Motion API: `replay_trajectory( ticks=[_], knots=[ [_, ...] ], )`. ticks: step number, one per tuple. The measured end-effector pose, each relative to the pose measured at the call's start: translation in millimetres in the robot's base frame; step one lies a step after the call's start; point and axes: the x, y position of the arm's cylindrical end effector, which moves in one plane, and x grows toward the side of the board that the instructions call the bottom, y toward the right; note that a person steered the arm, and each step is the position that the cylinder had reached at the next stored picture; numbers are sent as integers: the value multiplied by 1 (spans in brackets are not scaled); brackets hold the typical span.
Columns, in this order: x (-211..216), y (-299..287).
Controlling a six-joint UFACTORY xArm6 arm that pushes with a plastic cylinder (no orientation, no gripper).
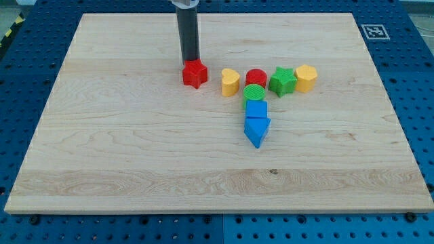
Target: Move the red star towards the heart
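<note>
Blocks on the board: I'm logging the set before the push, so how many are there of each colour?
Red: 2, the red star and the red cylinder
Yellow: 2, the heart and the yellow block
Green: 2, the green star and the green cylinder
Blue: 2, the blue block and the blue triangle
Total: 8

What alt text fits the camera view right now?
My tip touches the red star from the view's top side; the yellow heart sits just to its right. Beyond lie a red cylinder, green star and yellow block.
</note>
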Motion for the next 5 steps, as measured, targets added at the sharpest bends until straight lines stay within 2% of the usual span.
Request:
replay_trajectory(
  ticks=[5],
  knots=[
    [1,-32]
  ],
)
